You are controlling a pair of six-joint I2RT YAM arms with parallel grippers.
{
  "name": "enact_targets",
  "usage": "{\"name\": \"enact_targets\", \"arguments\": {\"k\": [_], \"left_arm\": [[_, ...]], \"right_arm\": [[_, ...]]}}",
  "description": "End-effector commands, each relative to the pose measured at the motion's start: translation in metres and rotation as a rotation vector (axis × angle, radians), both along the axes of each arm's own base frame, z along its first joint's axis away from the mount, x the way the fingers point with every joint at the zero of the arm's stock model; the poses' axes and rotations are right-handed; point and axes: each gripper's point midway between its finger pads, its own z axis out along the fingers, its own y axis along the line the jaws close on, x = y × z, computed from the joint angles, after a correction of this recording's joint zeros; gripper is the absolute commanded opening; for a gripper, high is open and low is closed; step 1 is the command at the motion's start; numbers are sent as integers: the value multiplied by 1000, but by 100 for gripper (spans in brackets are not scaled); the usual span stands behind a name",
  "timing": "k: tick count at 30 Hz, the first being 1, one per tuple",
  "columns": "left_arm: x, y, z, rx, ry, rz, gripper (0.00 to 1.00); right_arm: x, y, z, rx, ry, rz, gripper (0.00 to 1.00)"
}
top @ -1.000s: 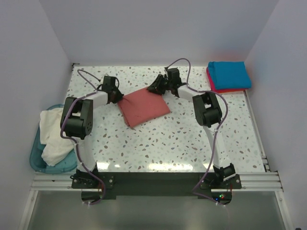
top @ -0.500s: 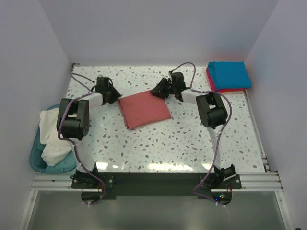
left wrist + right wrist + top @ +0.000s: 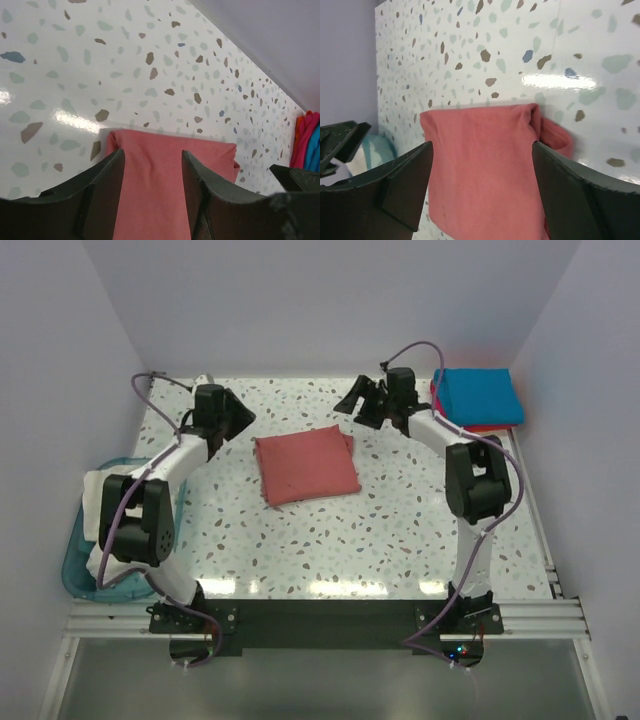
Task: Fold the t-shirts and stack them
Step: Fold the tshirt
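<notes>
Both arms pulled back from brick-red t-shirt, now lying folded mid-table. Left gripper, right gripper both spread, empty. Fold looks done; next, onto teal-blue t-shirt stack, far right corner.

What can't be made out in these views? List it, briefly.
Top view: the pinkish-red shirt lies under the teal shirt; only its edge shows.
Top view: the left arm crosses the cream shirt in the bin.
Left wrist view: the left pincer's fingers cover the brick-red shirt's near part.

Open tabletop around the brick-red shirt; teal-blue shirt far right
</notes>
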Motion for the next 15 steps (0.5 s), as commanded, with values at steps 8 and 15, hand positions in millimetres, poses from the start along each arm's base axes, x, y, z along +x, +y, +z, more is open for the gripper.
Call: {"name": "enact_targets", "arguments": {"k": [8,15], "left_arm": [[-54,-82,-36,106,80,-174,40],[-80,-119,-76,154,155,-263,37]], "right_arm": [[-46,-38,-37,-237,13,115,86],[-61,-25,-70,-228,46,204,91]]}}
